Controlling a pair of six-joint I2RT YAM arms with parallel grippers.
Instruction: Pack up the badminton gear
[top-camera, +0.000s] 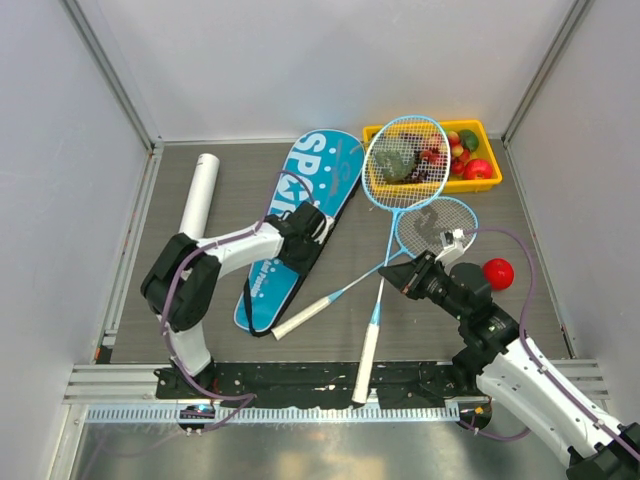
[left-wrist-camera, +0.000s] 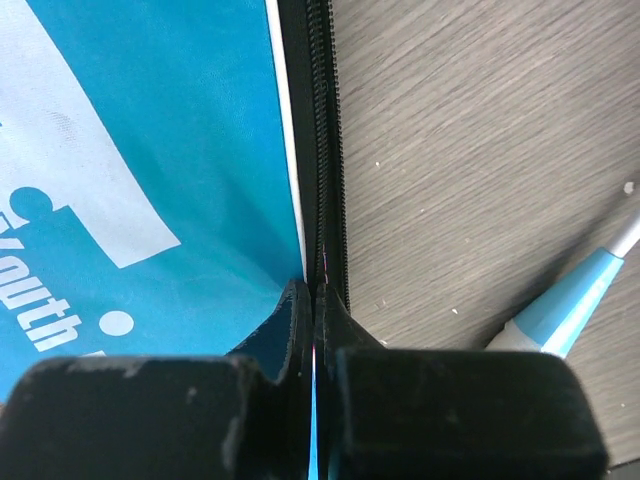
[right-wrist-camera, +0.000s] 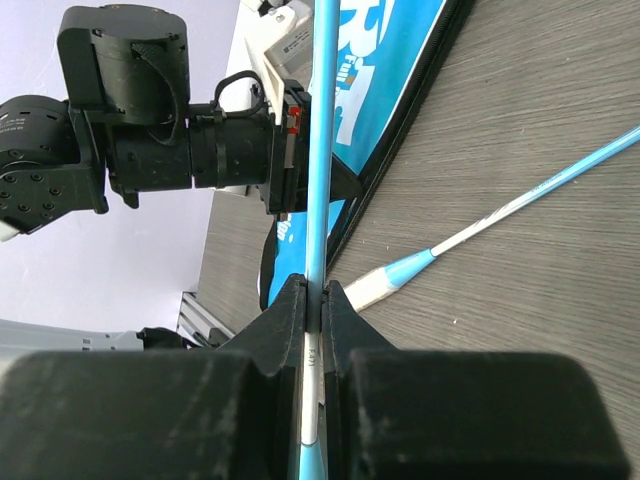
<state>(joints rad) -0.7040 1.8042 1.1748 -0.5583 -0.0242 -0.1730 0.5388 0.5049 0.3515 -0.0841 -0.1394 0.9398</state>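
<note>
A: When we look down from above, where does the bag lie?

B: We see the blue SPORT bag (top-camera: 318, 170) flat on the table (top-camera: 240, 180), slanting from upper centre toward lower left. The white tube (top-camera: 199, 195) lies to its left, apart from it.

A: And our left gripper (left-wrist-camera: 313, 290)?

B: Its jaws are pinched together on the black zip edge along the bag's right side.

A: Where are the rackets?

B: The upper racket (top-camera: 405, 162) has its head over the yellow tray (top-camera: 482, 128) at upper right, and its white handle reaches the bottom centre. The lower racket (top-camera: 437, 226) lies with its head below the tray and its handle just beside the bag's lower end. Their shafts cross.

A: What about our right gripper (right-wrist-camera: 314, 285)?

B: It is clamped on the upper racket's light-blue shaft, right at that crossing. We cannot tell whether that racket's head touches the tray.

A: Anything else nearby?

B: A red ball (top-camera: 498, 272) sits just right of our right arm.
</note>
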